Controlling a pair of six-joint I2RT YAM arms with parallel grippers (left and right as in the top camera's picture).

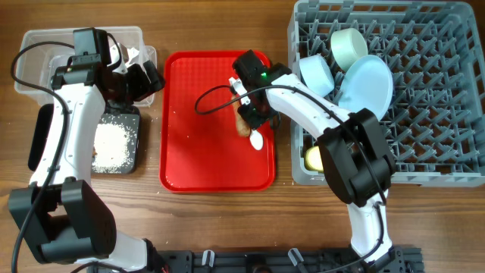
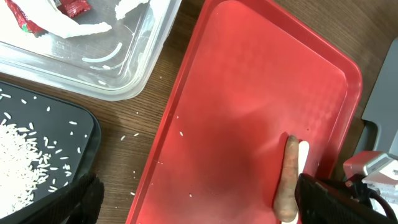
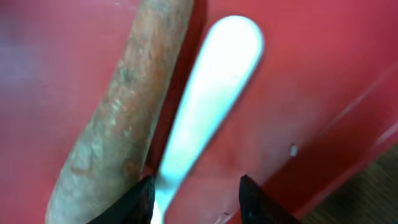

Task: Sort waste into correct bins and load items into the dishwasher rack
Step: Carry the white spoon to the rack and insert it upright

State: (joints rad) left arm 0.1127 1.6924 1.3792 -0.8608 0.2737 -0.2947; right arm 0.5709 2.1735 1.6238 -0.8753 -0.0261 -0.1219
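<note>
The brown-orange carrot-like stick (image 1: 243,125) and the white plastic spoon (image 1: 258,139) lie side by side on the flat red tray (image 1: 197,152). My right gripper (image 1: 250,115) is open just above them. In the right wrist view its fingers (image 3: 199,199) straddle the spoon's handle (image 3: 211,93), with the stick (image 3: 118,118) against the left finger. My left gripper (image 1: 148,80) is open and empty; in its wrist view (image 2: 199,202) it hangs over the red tray's left edge. The red-and-white wrapper (image 2: 68,7) lies in the clear tub (image 2: 137,62). Rice (image 2: 18,162) lies in the black tray (image 2: 78,124).
The grey rack (image 1: 439,136) at the right holds the light blue bowl (image 1: 317,73), the pale green bowl (image 1: 348,45), the plate (image 1: 367,85) and the yellow cup (image 1: 312,158). A few rice grains (image 2: 138,135) lie on the wood between the black tray and the red tray.
</note>
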